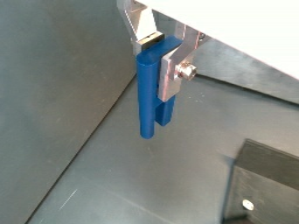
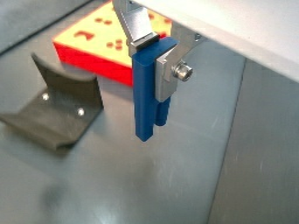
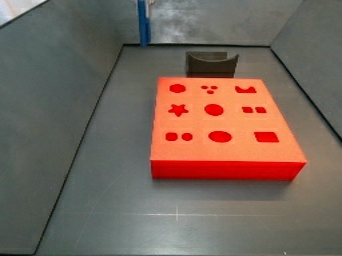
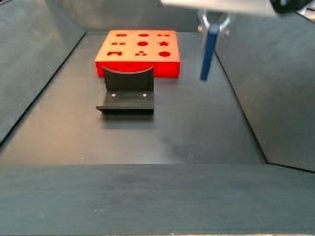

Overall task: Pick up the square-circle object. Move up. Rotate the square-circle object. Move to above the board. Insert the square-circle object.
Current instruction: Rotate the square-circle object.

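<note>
A dark L-shaped fixture (image 4: pixel 125 95) stands on the dark grey floor (image 4: pixel 172 138) of the walled work area, upright back plate rising from a flat base plate. In a wrist view, two pale screw heads dot its base (image 2: pixel 52 109). In a side view it sits near the far wall (image 3: pixel 211 63).

The gripper (image 4: pixel 215 20) hangs at the top edge, beyond this caption's subject.

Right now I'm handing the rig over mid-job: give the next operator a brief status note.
Claw: shut on the square-circle object, which hangs upright, clear of the floor.
Position: in a side view the object hangs beside the board, not over it.
Fixture: stands on the floor in front of the board, untouched.
Done: pick-up and lift; the object hangs vertical.
Left: move above the board, line up with the matching hole, insert.
</note>
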